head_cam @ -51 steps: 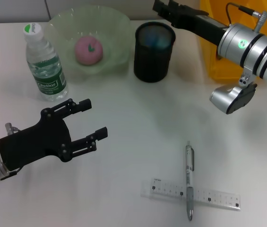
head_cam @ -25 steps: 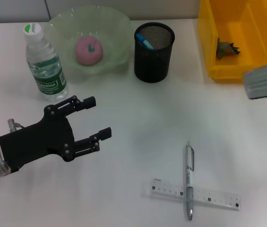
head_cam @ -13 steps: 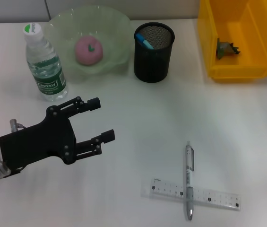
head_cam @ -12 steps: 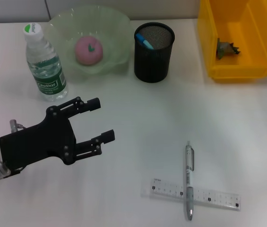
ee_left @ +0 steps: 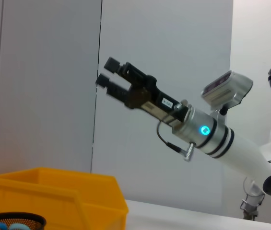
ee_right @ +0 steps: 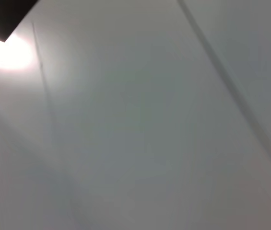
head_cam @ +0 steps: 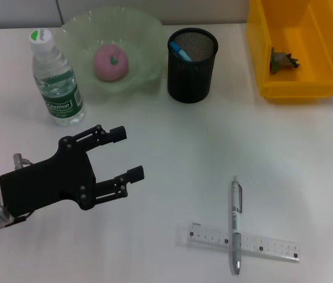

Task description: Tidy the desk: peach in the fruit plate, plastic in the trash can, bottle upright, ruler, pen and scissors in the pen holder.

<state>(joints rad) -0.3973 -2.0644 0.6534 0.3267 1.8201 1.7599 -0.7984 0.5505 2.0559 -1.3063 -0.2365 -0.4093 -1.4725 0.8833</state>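
Currently I read the desk like this:
Yellow trash can [head_cam: 296, 53]: far right, plastic scrap [head_cam: 282, 61] inside.
Fruit plate [head_cam: 110, 44]: peach [head_cam: 111, 62] in it.
Left gripper [head_cam: 122, 153]: jaws wide, empty, near the bottle.
Right gripper [ee_left: 107, 76]: raised in the air, fingers widely parted, empty.
Bottle [head_cam: 56, 79]: upright.
Pen holder [head_cam: 192, 63]: blue-handled item inside.
Ruler [head_cam: 244, 241]: near edge.
Pen [head_cam: 236, 224]: lying across the ruler.
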